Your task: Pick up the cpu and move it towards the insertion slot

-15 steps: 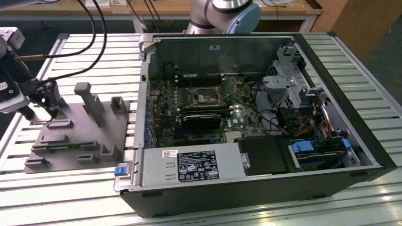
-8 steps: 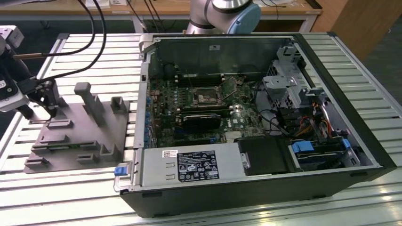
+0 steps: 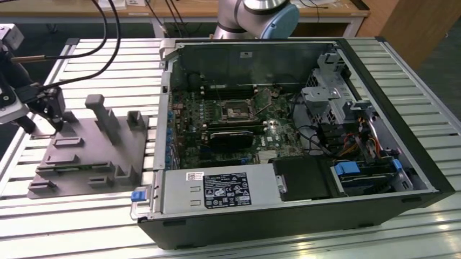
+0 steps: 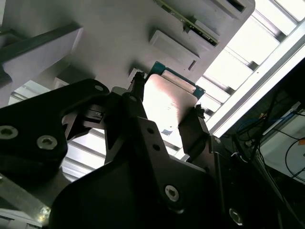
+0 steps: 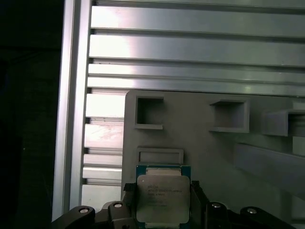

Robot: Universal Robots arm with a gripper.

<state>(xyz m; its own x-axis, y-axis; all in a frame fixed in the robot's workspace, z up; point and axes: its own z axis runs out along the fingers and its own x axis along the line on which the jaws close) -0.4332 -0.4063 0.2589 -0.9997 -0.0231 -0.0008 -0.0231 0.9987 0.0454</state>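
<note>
The dark, two-fingered gripper (image 5: 163, 206) grasps the cpu (image 5: 163, 196), a small flat square chip with a silvery-grey metal lid on a green-edged board. In both wrist views one finger (image 5: 127, 200) presses each opposite side edge. Holding it by the edges probably spares the lid and the contact face, and keeps the chip level and square for seating.

The chip hangs at the far-left corner of the grey plastic fixture plate (image 3: 86, 162), which lies on the slatted aluminium table (image 3: 72, 218) at the exterior view's left. The insertion slot (image 3: 236, 112), a small square socket with a dark centre in a silvery bracket, sits on the green board inside the open black computer case (image 3: 216, 229). It is well apart from the chip, towards the exterior view's right, so the carry across is yet to be made.

The chip has left its pocket and has cleared the plate. Its underside is hidden. The first wrist view crops its near edge, and glare whitens its lid in the second wrist view.
</note>
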